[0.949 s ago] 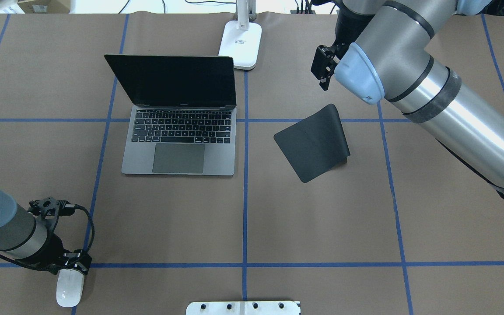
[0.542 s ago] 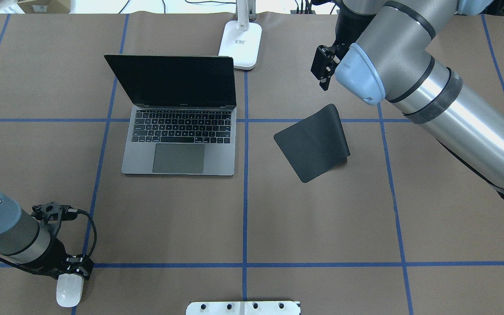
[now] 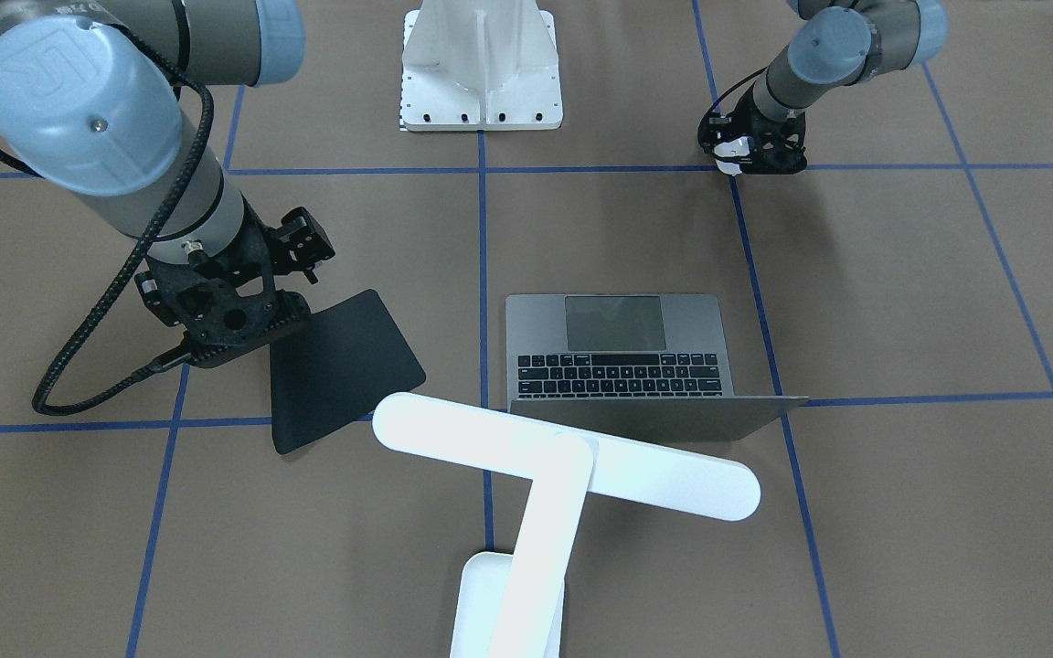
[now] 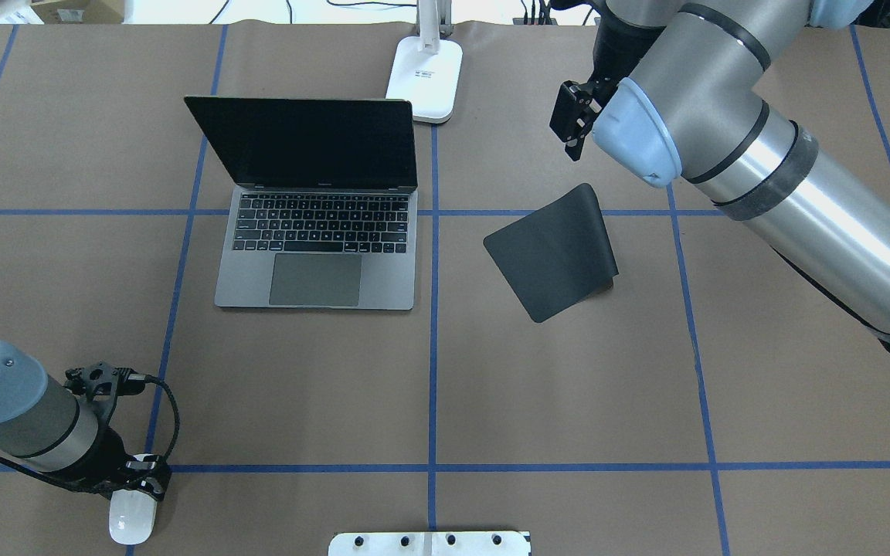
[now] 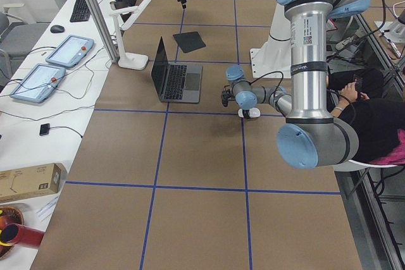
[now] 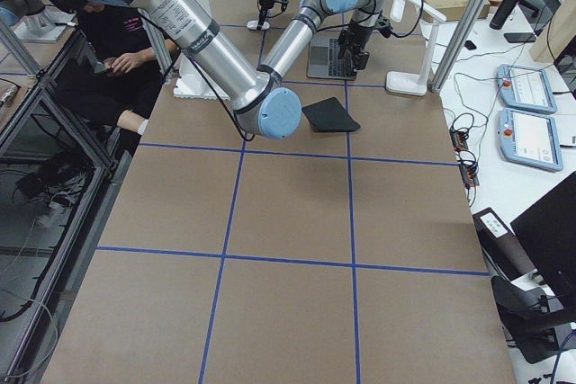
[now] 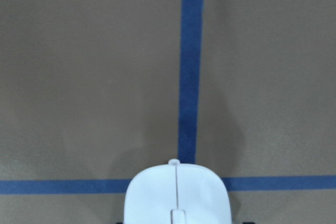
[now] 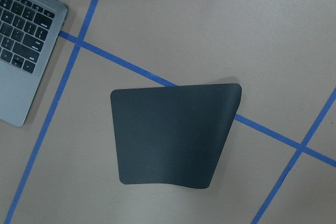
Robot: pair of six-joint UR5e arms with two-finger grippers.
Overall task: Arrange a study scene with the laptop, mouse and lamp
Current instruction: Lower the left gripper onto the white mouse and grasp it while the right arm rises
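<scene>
The white mouse [image 4: 132, 520] lies at the table's near left corner, and my left gripper [image 4: 141, 480] is closing on its far end. In the left wrist view the mouse [image 7: 178, 195] fills the bottom centre, over a blue tape crossing. The front view shows the mouse [image 3: 731, 148] inside the left gripper [image 3: 750, 153]. The grey laptop [image 4: 317, 255] stands open at centre left. The white lamp's base [image 4: 426, 77] is behind it and its bar head [image 3: 563, 457] hangs over the lid. My right gripper [image 4: 570, 131] hovers open and empty above the table's far right.
A black mouse pad [image 4: 553, 255] with one curled corner lies right of the laptop, under the right gripper; it also shows in the right wrist view [image 8: 173, 135]. A white bolted pedestal [image 3: 481, 73] sits at the robot's edge. Blue tape lines grid the brown table.
My left gripper has moved toward the robot's edge and slightly right, and the mouse has shifted with it. The right arm has barely moved.
</scene>
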